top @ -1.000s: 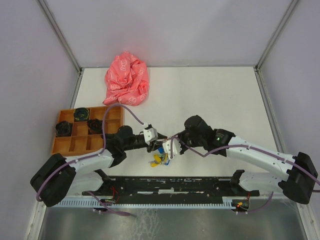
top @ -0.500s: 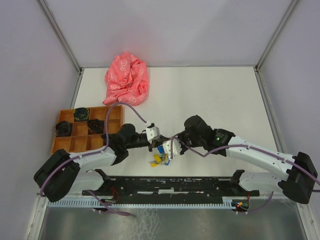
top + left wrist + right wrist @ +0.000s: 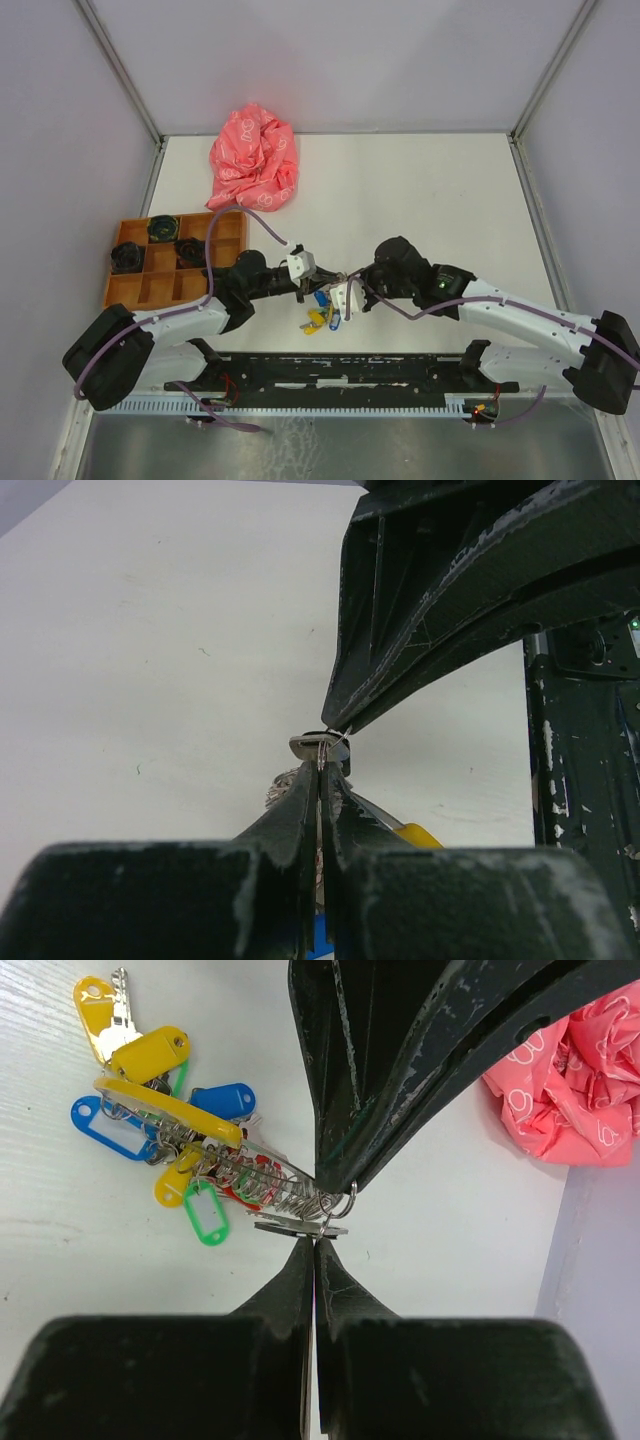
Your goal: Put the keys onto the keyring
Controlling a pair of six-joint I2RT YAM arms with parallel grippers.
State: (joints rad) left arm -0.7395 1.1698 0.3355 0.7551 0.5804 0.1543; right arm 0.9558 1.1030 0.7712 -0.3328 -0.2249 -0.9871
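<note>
Both grippers meet tip to tip over the table's near middle. My left gripper is shut on a thin wire of the keyring. My right gripper is shut on the same wire from the other side. A flat silver key blade lies crosswise between the two tips, and its head is hidden. A bunch of coiled rings with yellow, blue and green tags trails from the ring onto the table. A yellow tag shows beside my left fingers.
A crumpled pink cloth lies at the back left. An orange compartment tray with black round parts stands at the left edge. The black mounting rail runs along the near edge. Grey walls enclose the white table.
My left gripper has gone from open to shut at the meeting point. The right wrist has shifted slightly toward the near side, and a blue tag now shows between the grippers.
</note>
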